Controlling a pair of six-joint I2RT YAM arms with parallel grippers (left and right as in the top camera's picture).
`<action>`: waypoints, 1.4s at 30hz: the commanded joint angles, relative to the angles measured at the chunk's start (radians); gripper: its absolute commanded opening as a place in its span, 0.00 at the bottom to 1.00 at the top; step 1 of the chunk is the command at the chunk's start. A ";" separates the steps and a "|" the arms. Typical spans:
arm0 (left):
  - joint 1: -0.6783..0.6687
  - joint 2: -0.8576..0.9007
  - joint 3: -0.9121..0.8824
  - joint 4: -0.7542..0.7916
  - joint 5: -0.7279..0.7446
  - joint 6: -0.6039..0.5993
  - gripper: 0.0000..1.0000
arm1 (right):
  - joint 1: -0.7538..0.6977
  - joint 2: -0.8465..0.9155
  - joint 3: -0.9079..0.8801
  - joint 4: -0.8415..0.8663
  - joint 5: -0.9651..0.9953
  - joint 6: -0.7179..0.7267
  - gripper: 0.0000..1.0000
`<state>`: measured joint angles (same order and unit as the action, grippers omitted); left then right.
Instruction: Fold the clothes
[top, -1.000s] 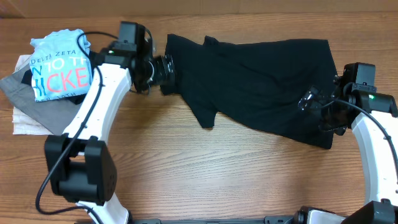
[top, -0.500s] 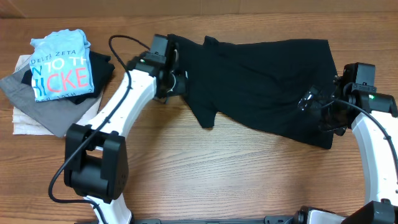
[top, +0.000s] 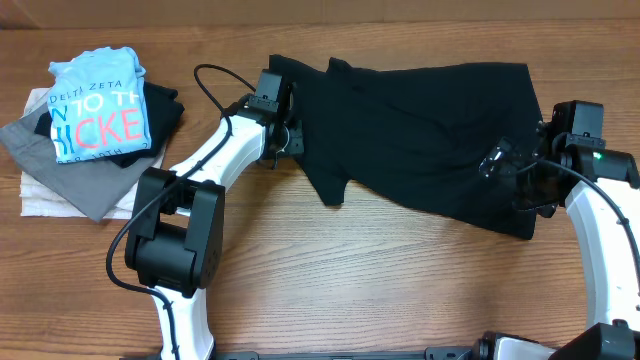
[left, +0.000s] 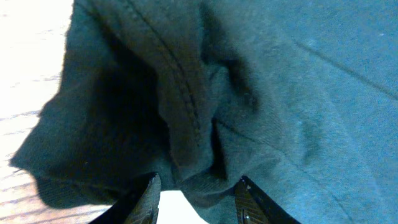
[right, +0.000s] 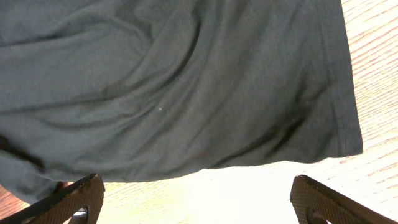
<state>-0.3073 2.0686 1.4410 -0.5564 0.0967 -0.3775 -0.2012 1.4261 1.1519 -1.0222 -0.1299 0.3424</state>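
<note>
Overhead: black T-shirt lies spread but rumpled across the far middle and right of the desk. One sleeve points toward the near edge. Left gripper is at the shirt's left edge. Right gripper is over the near right corner. Far left there is a finished pile, a light blue printed T-shirt on grey cloth, well apart from the work.

Left wrist: jaws narrow. A bunched fold with a stitched seam sits right at their mouth. Cannot tell whether the cloth is pinched or only touched.

Right wrist: jaws wide, nothing between them. The hemmed corner lies just ahead, with bare desk beyond.

Judgement: the step in hand is taking hold of both ends so the shirt can be flattened for a first fold. On the left, bite the seam, not loose fabric. On the right, come down over the hem corner and take one layer cleanly. Then draw the ends apart evenly, since an uneven pull would likely twist the body.
</note>
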 joint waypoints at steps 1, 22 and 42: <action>-0.002 0.000 -0.002 0.019 0.027 0.035 0.31 | -0.002 -0.004 0.012 0.004 0.006 -0.003 1.00; 0.005 -0.230 0.133 -0.504 0.121 0.094 0.04 | -0.002 -0.004 0.012 -0.002 0.038 -0.003 1.00; 0.027 -0.345 0.047 -0.717 0.023 0.034 0.04 | -0.002 -0.004 -0.190 -0.080 0.128 0.281 1.00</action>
<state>-0.2752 1.7164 1.5131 -1.2751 0.1333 -0.3340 -0.2016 1.4261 0.9985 -1.1023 -0.0147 0.5388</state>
